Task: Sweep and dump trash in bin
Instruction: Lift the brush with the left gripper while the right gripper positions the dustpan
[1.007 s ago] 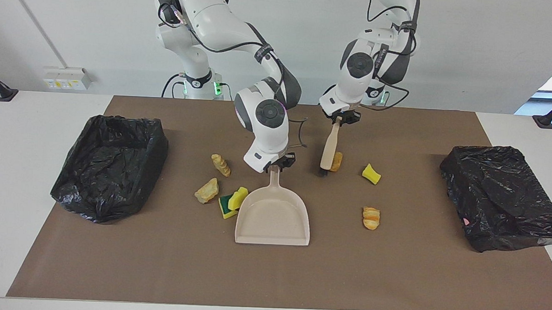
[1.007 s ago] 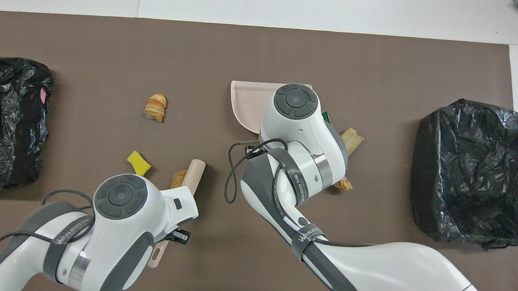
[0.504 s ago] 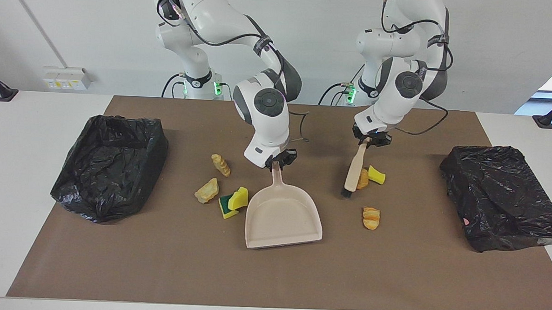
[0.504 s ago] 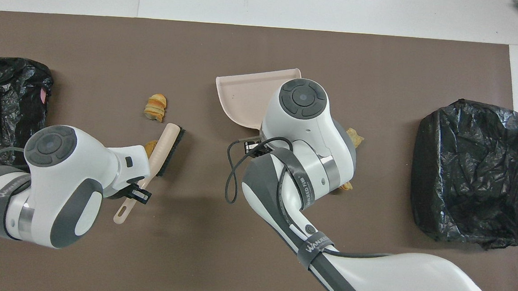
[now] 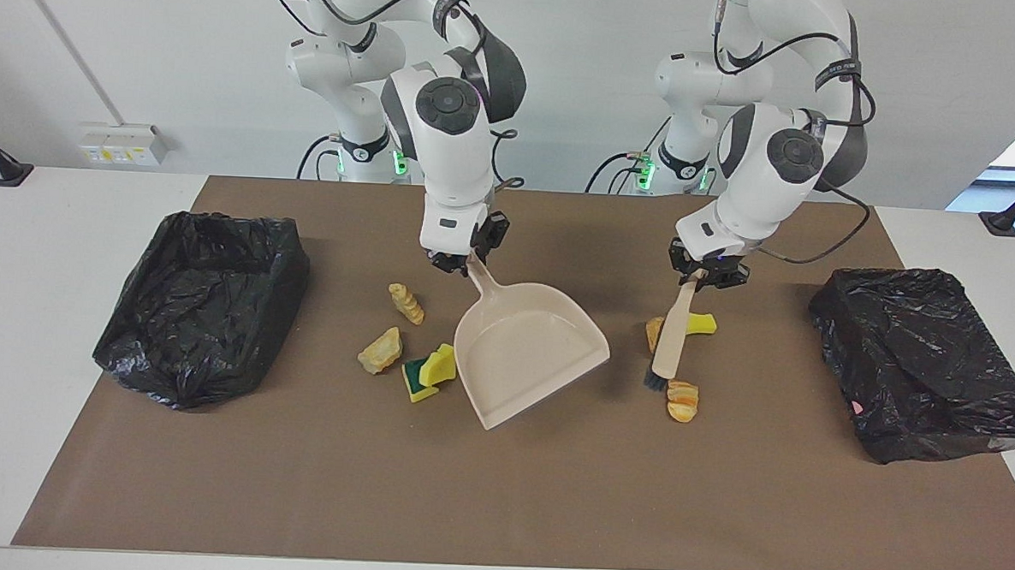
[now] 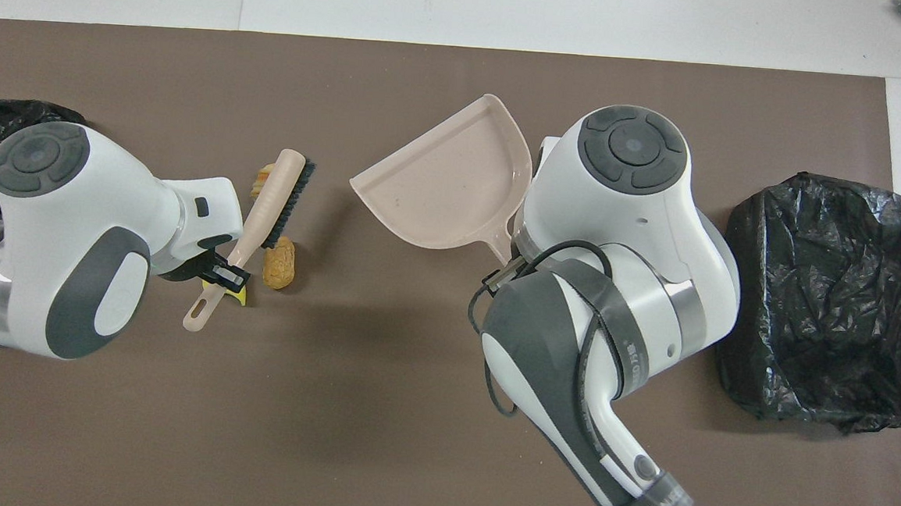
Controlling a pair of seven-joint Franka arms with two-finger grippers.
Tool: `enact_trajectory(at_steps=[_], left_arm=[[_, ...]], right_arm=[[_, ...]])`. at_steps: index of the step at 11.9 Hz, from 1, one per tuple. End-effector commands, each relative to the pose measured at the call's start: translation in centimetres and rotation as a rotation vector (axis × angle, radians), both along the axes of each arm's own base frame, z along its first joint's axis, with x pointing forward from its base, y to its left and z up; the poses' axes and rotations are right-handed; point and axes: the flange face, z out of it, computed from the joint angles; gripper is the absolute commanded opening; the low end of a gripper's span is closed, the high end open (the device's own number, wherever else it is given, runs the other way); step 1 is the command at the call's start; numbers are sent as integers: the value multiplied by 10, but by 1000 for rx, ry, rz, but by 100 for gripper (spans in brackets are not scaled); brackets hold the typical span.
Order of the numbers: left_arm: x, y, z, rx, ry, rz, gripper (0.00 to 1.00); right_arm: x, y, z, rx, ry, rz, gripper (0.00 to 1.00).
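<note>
Trash is scattered mid-surface: three bits by the brush, three by the dustpan. Pan is angled with its mouth toward the brush, likely to catch the sweep. Left hand is clenched on the brush handle, bristles down. Right hand grips the pan handle, wrist turned.

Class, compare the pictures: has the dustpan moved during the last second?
Yes. The dustpan, held by the right hand, has turned, its mouth swinging from facing away from the robots toward the left arm's bin.
</note>
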Motion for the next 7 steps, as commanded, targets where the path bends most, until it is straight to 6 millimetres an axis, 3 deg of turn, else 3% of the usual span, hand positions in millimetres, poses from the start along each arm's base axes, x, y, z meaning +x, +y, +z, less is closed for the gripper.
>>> enact_trajectory(at_steps=[1,3,4,7], left_arm=[[26,27,2,12,-1,41,0],[26,57,-1,23,19,98,0],[22,71,-5,29,33,123,0],[-18,94,-24,56,83,252,0]], right_arm=[[-6,-20,-14,20,17,268,0],[-17,-21,-35,-25,29,332,0],[-25,-4,-48,-58,31,388,0],[-36,0,-64,-78,71,430,0]])
